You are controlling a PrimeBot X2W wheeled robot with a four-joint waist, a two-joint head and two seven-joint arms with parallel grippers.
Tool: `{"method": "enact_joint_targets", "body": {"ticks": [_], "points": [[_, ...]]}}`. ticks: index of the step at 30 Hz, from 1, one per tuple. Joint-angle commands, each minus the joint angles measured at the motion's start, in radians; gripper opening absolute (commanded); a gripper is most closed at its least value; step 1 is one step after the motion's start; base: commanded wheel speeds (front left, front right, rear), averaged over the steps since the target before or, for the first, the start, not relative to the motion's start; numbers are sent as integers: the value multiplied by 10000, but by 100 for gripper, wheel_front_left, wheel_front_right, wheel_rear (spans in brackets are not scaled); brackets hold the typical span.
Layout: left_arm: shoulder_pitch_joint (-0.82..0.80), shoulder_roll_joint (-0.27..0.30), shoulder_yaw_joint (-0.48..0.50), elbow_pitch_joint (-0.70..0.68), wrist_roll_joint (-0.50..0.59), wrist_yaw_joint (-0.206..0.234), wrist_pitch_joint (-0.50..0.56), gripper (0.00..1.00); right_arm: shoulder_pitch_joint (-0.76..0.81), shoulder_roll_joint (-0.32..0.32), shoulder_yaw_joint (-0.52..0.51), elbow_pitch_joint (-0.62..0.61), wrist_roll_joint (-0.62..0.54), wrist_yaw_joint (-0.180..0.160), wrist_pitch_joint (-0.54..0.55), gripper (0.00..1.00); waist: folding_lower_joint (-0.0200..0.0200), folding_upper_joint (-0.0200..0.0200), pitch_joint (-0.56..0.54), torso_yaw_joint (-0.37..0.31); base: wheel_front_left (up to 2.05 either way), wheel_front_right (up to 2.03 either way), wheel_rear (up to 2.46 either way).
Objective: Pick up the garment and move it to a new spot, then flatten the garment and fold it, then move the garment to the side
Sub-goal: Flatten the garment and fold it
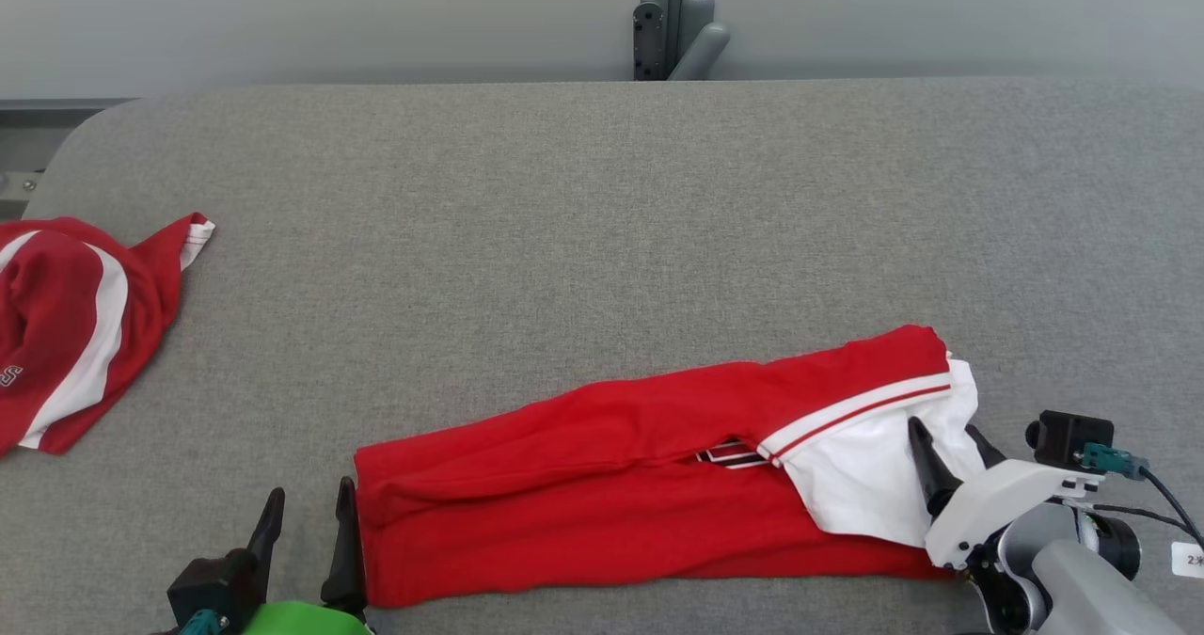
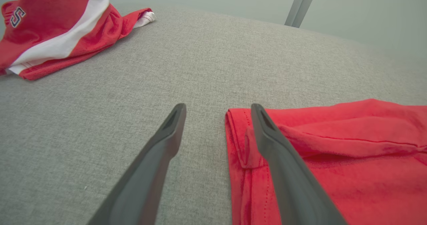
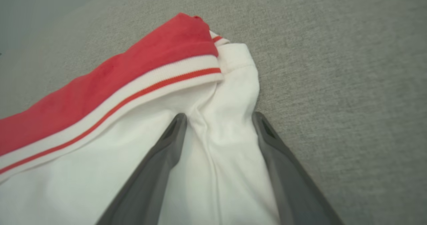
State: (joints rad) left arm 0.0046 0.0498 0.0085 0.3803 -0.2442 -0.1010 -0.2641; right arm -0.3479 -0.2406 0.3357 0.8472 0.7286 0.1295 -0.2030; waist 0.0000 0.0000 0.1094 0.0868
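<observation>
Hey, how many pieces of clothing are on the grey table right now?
2. A folded red garment with a white end lies near the front; a crumpled red-and-white one sits at the far left, partly out of frame, so more may be hidden.

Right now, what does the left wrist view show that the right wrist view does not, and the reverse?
Left wrist view, not the right: the open left gripper at the plain red hemmed end of the folded red garment, a second red and white garment marked with an S, and a grey post.
Right wrist view, not the left: the open right gripper over the garment's white part, near a white band with a red stripe.
Both: the same folded garment, the grey fabric table, and an open gripper.
</observation>
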Motion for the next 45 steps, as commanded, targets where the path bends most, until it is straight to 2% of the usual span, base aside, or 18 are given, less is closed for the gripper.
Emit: {"method": "enact_joint_targets", "body": {"ticks": [1,6,7,9,10,15,20,26,30,33,36,45], "points": [[-137,20,-6,-42,-10,56,3,100,247,253,511,-58,283,37,358,100,0,0,48,58,0,0,0],[-113,20,-43,-39,-70,84,3,100,487,23,1456,-542,1402,44,614,100,0,0,71,63,0,0,0],[-112,20,-51,-42,-59,86,3,100,484,-76,1614,-523,1517,44,628,84,0,0,78,58,0,0,0],[-125,20,-45,-46,-62,101,3,100,425,-217,1870,-394,1679,35,537,20,0,0,96,47,0,0,0],[-151,20,-56,-46,-62,108,3,100,363,-291,1941,-312,1726,23,428,0,0,0,111,45,0,0,0],[-250,20,-106,-54,-95,94,3,100,-155,-592,1559,416,1993,-14,-279,0,0,0,203,53,0,0,0],[-332,21,-190,-65,-174,80,2,100,-617,-923,321,1229,1829,-63,-577,0,0,0,268,45,0,0,0],[-278,21,-242,-3,-302,59,3,100,-472,-983,-2072,970,370,3,-608,0,0,0,269,-75,0,0,0],[-267,21,-307,32,-363,100,3,100,-258,-784,-2866,416,-693,3,-612,0,0,0,225,-183,0,0,0],[-246,21,-327,48,-382,108,2,100,-140,-555,-2714,-71,-1115,7,-620,0,0,0,188,-253,0,0,0],[-186,21,-390,97,-420,102,2,100,-4,-319,-1978,-852,-1450,11,-621,0,0,0,100,-373,0,0,0],[-166,23,-818,196,-593,66,3,100,218,-60,1608,-3047,-570,11,0,0,0,0,-185,-280,0,0,0]]}}
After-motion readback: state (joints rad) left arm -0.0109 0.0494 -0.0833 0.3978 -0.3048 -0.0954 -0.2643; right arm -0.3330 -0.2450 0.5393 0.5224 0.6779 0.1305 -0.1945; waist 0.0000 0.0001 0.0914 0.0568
